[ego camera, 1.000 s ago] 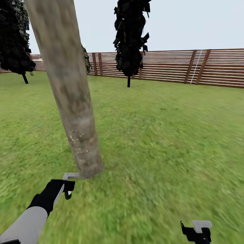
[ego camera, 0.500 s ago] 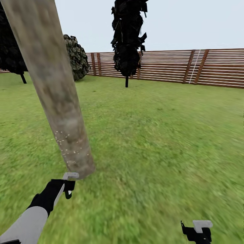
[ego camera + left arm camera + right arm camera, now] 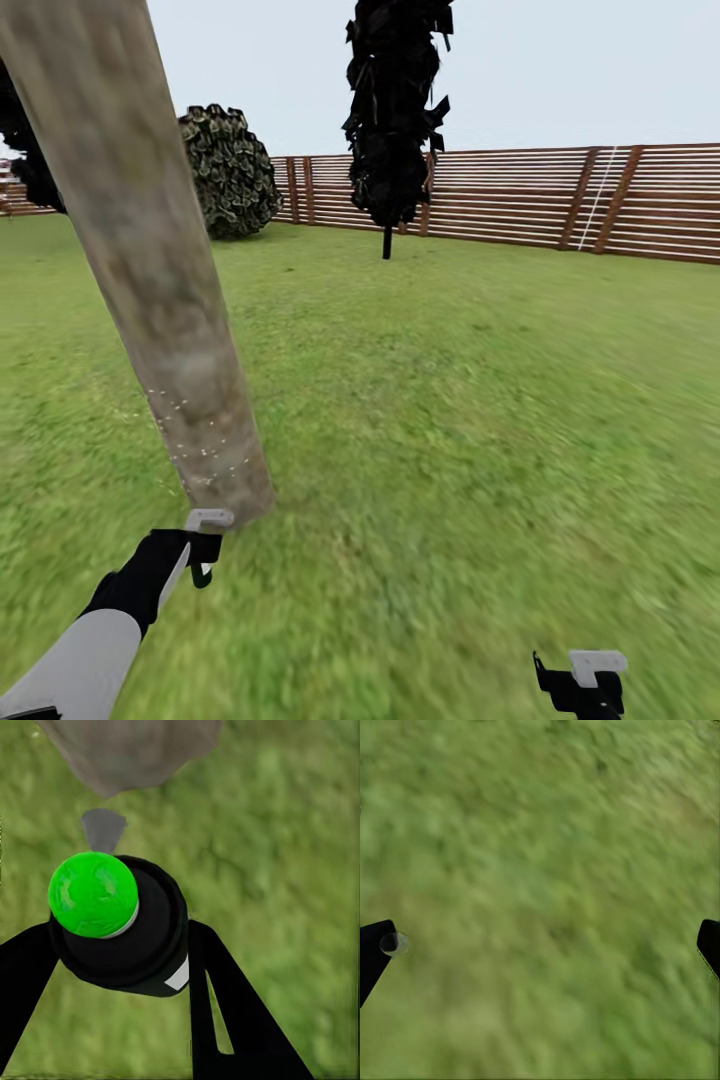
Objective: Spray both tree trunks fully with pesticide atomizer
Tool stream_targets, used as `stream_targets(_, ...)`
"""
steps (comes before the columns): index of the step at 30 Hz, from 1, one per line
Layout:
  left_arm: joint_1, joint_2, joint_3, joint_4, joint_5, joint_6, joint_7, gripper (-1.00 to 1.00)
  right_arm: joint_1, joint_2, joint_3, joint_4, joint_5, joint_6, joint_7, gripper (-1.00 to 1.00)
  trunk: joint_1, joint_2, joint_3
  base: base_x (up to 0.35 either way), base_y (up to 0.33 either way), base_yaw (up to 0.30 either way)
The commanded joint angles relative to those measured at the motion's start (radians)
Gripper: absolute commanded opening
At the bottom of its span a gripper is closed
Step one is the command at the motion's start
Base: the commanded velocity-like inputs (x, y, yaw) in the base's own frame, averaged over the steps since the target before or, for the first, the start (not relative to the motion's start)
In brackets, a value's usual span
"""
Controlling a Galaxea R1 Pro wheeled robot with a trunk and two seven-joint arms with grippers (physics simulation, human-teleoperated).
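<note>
A thick, pale, mottled tree trunk (image 3: pixel 150 270) leans across the left of the head view, with small white specks (image 3: pixel 195 440) low on it. My left gripper (image 3: pixel 205 545) hangs just in front of the trunk's base. In the left wrist view it is shut on the pesticide atomizer (image 3: pixel 120 922), a black bottle with a bright green top, and the trunk's foot (image 3: pixel 127 750) lies just past it. A second tree (image 3: pixel 395 110) with dark jagged foliage stands far off near the fence. My right gripper (image 3: pixel 580 680) is low at the right, open over bare grass (image 3: pixel 540 870).
A brown slatted fence (image 3: pixel 560 200) closes the far side of the lawn. A round bush (image 3: pixel 228 172) stands at the back left, with more dark foliage (image 3: pixel 30 150) behind the near trunk. Open grass (image 3: pixel 480 420) stretches to the right.
The whole view has shifted, so the camera moved: the near trunk now sits further left and the round bush has come into sight. Both arms keep their places in the picture.
</note>
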Motion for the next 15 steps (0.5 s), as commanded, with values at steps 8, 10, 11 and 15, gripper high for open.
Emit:
stream_targets(8, 0.000, 0.002, 0.064, -0.003, 0.000, -0.001, 0.001, -1.00, 0.000, 0.000, 0.000, 0.000, 0.000, 0.000, 0.000, 1.00, 0.000, 0.000, 0.003, 0.030, -0.273, 0.270)
stream_targets(10, 0.000, 0.001, 0.072, -0.003, -0.001, -0.001, 0.001, -1.00, 0.000, 0.000, 0.000, 0.000, 0.000, 0.000, 0.000, 1.00, 0.000, 0.000, 0.004, 0.149, -0.256, 0.271)
stream_targets(11, 0.000, 0.001, 0.073, -0.003, -0.001, -0.001, 0.001, -1.00, 0.000, 0.000, 0.000, 0.000, 0.000, 0.000, 0.000, 1.00, 0.000, 0.000, 0.004, 0.174, -0.242, 0.271)
stream_targets(15, 0.000, 0.000, 0.074, -0.003, -0.003, -0.001, 0.001, -1.00, 0.000, 0.000, 0.000, 0.000, 0.000, 0.000, 0.000, 1.00, 0.000, 0.000, 0.005, 0.193, -0.232, 0.271)
